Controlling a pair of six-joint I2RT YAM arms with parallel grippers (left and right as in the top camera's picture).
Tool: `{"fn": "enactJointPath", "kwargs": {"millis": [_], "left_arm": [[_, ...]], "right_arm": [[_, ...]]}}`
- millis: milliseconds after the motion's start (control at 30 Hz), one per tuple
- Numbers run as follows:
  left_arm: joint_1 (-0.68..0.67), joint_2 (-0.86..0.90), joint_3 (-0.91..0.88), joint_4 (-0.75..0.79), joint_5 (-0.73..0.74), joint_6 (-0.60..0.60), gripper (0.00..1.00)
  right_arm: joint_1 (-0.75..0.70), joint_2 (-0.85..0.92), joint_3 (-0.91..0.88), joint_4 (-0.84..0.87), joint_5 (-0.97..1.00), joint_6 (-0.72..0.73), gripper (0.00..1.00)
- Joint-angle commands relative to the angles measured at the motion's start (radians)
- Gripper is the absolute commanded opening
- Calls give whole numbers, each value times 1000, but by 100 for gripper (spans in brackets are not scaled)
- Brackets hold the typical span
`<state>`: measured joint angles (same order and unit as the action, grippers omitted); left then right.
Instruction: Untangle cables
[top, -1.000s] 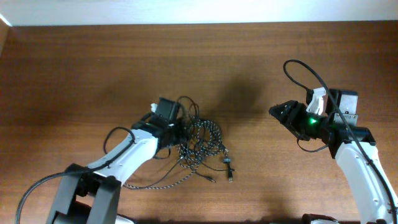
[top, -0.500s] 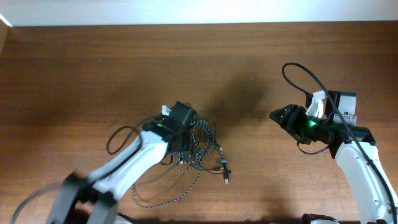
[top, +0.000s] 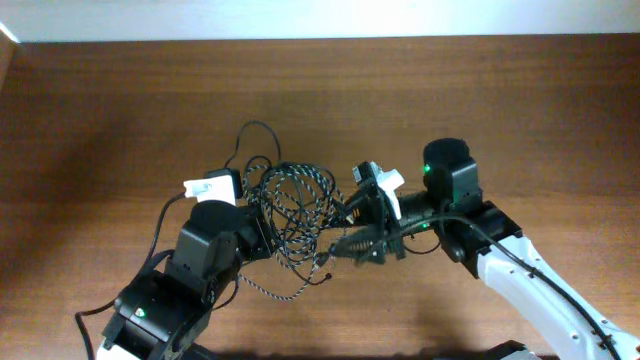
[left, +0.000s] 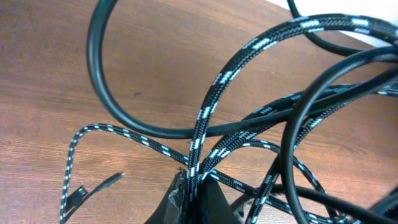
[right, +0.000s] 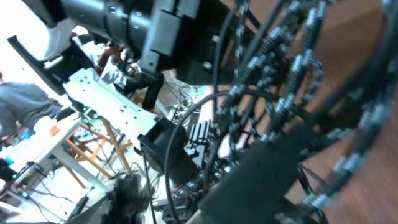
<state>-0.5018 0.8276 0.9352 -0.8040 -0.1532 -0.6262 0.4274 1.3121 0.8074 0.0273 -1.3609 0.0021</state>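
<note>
The tangle is hung between the two arms, near the middle of the brown wooden bench. It is made up of the braided black-and-white speckled cable and the thinner plain black cable.

The left claw is closed tight on one strand of the braided cable. From the pinch that strand is seen to run up and away from the fingers, with the plain black cable crossing over it in a wide loop.

The right claw is placed at the far edge of the loops, so the bundle lies from it toward the left arm. It stands about half open, and whether any strand is caught in it cannot be told: strands are seen against its dark finger, but no grip can be made out.

The coming move is judged to turn on this opposition. With one strand pinned by the left claw, the loops run roughly crosswise between the arms. The right claw is the nearer one to the free coils and to the end of the bundle close beside it.

From overhead, the spread of the coils and a braided tail trailing toward the front of the bench are shown. The pinch itself is shown only by the left wrist view. In the right wrist view mostly the room beyond is shown, through blurred strands.
</note>
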Motion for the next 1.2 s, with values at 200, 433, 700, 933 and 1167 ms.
{"fn": "enactJointPath", "kwargs": {"millis": [200,433,700,933,1167], "left_arm": [[2,-2,15,-100,105,-58,0],[3,-10,15,-233,-175,-119,0],[3,-14,15,-408,-777,-465,0],[2,-5,15,-356,-441,-525,0],[2,126,14,-42,-161,471,0]], "right_arm": [[-40,-10,10,237,208,143,7],[-484,-10,10,35,218,276,4],[-861,-10,10,-259,379,265,13],[-841,-10,10,-380,541,355,67],[-609,-10,10,-379,96,354,77]]}}
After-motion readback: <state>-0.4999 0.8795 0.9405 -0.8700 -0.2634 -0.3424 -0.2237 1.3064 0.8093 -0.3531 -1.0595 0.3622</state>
